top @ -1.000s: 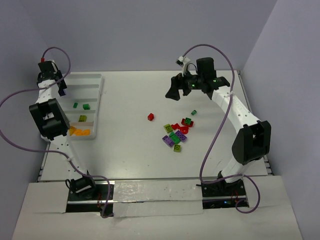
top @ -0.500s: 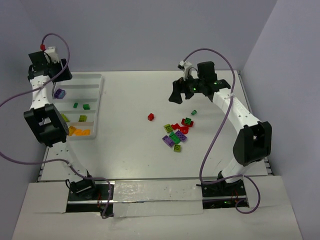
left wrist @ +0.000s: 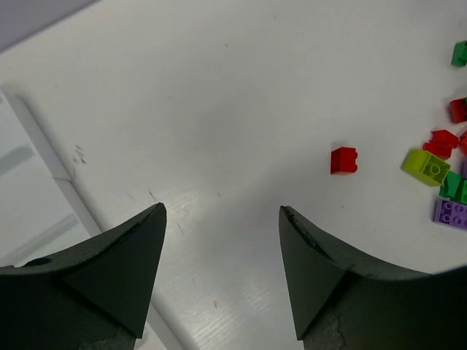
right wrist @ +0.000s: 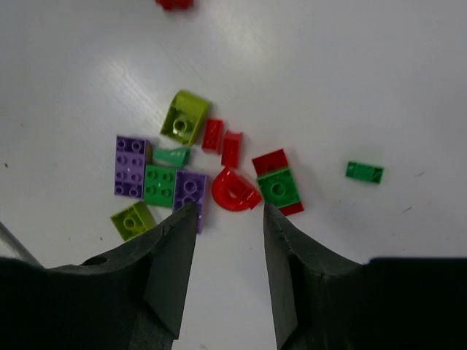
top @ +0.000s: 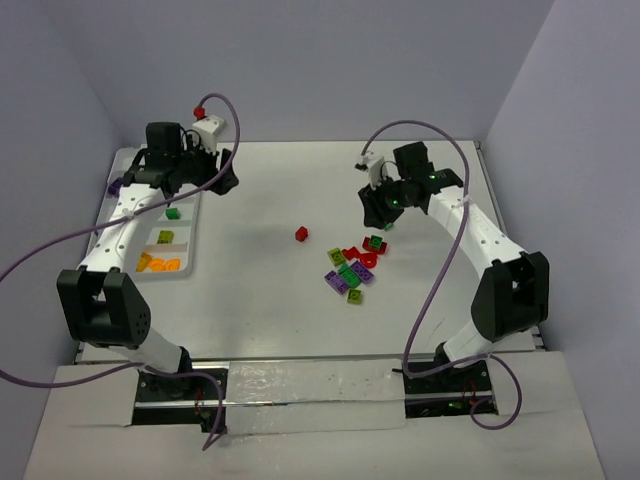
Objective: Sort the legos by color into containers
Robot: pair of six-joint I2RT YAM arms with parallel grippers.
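On the table [right wrist: 365, 73] lie two purple legos [right wrist: 130, 166].

The white table [top: 260, 310] bears a flat white tray [top: 188, 250] near its left edge. A red brick [top: 301, 233] lies alone mid-table. Mixed-colour legos [top: 352, 268] cluster to its right.

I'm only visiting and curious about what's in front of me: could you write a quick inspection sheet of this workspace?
Surface: white table, flat.
Job's things: loose legos heaped right of centre, one red brick apart; white tray at left holds sorted bricks, grouped by colour.
Clutter: nothing seen.
Hands: left hand open, empty, beside the tray; right hand with jaws narrowly apart, empty, above the heap.
Cables: a purple cable loops off each arm.
Surroundings: plain walls on three sides.
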